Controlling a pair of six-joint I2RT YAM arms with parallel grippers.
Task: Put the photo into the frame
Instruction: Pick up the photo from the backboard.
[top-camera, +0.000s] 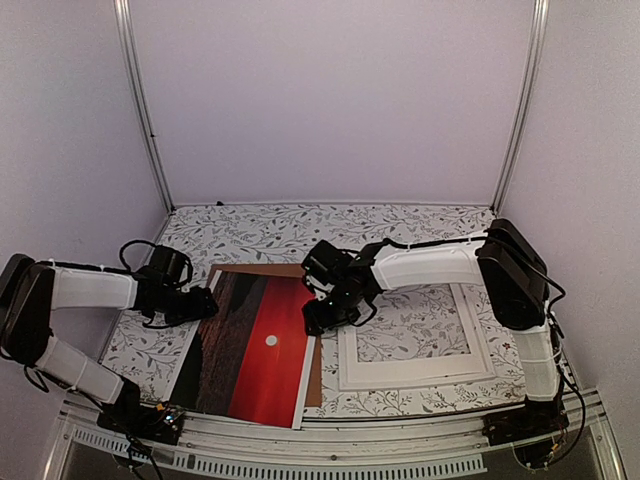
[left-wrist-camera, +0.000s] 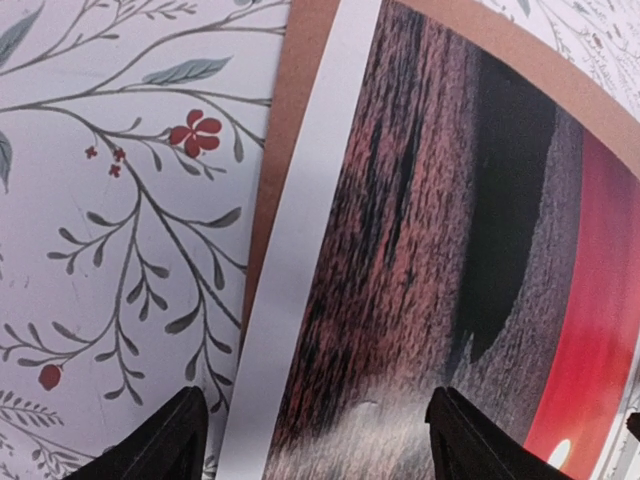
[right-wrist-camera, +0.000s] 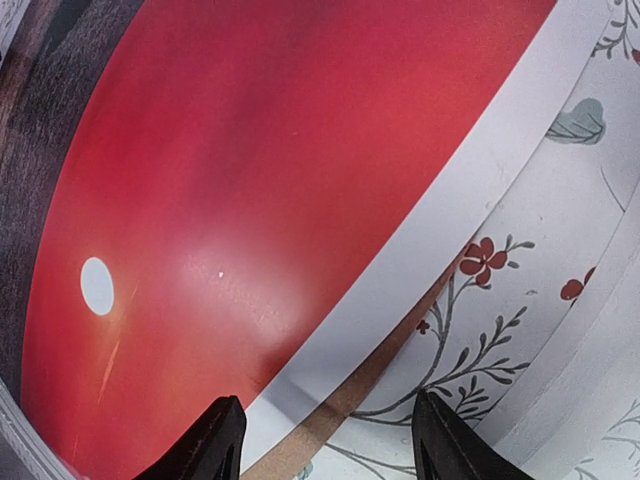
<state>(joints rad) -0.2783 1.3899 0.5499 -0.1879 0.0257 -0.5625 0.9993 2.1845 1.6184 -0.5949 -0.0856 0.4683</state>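
The photo lay flat by the table's near edge, left of its middle, on a brown backing board that stuck out past its far and right sides. A thin white strip, the print's own border, ran along the photo's left and right sides. The left gripper stood wide open over the photo's left edge, one fingertip above the print and the other above bare table, holding nothing. The right gripper was about half open above the photo's right edge, also empty. The white frame lay just beside it, toward the near right corner.
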